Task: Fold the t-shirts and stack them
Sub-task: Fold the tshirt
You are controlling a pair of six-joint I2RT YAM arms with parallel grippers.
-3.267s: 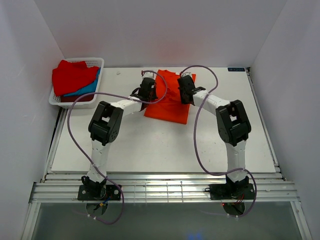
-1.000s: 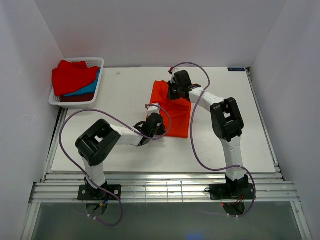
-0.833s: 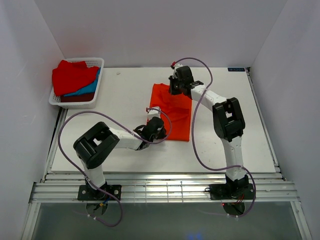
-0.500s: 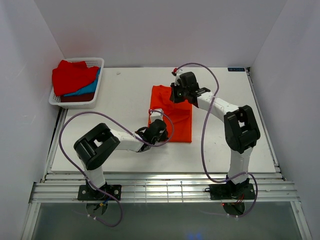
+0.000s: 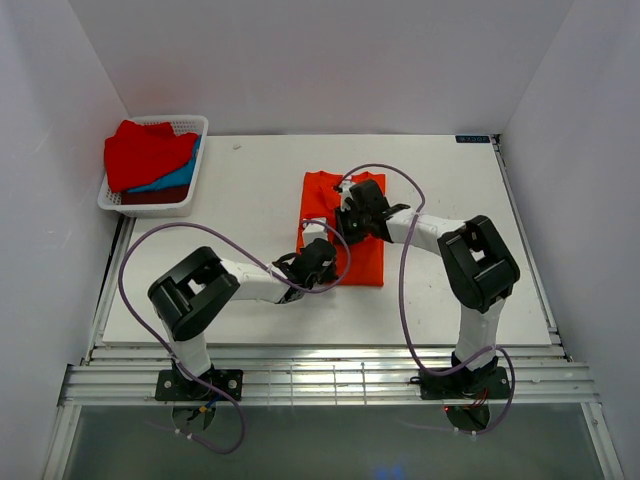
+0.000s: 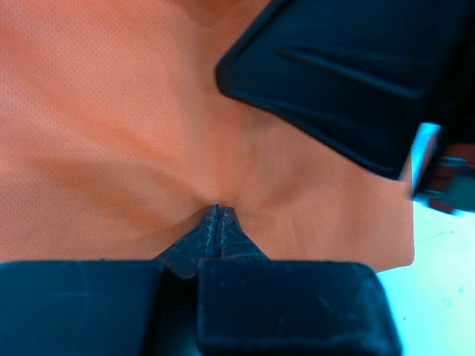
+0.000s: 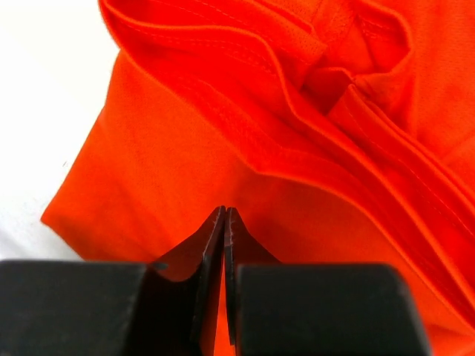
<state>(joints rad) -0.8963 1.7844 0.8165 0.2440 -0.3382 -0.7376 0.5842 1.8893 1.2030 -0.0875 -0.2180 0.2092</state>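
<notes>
The bright orange-red t-shirt [image 5: 365, 255] lies flat in the middle of the table, with folds bunched along its far side [image 7: 334, 67]. My left gripper [image 5: 322, 252] is shut, and its tips [image 6: 216, 210] press into the cloth near the shirt's near-left part, where creases run to them. Shut too, my right gripper [image 5: 352, 222] rests its tips [image 7: 225, 212] on the shirt's middle. No cloth shows between the left gripper's fingers. The right arm's dark body [image 6: 349, 74] hangs just beyond the left gripper. Other t-shirts, red [image 5: 145, 150], blue [image 5: 178, 178] and dark maroon [image 5: 158, 197], fill the basket.
The white lattice basket [image 5: 196, 123] stands at the table's far left corner. White walls close in the table on three sides. Purple cables loop from both arms over the table. Bare table [image 5: 470, 260] lies to the right of the shirt.
My right gripper has slid from the shirt's far edge toward me to its middle. The left gripper has crept slightly right and nearer. The shirt has shifted a little toward the near edge.
</notes>
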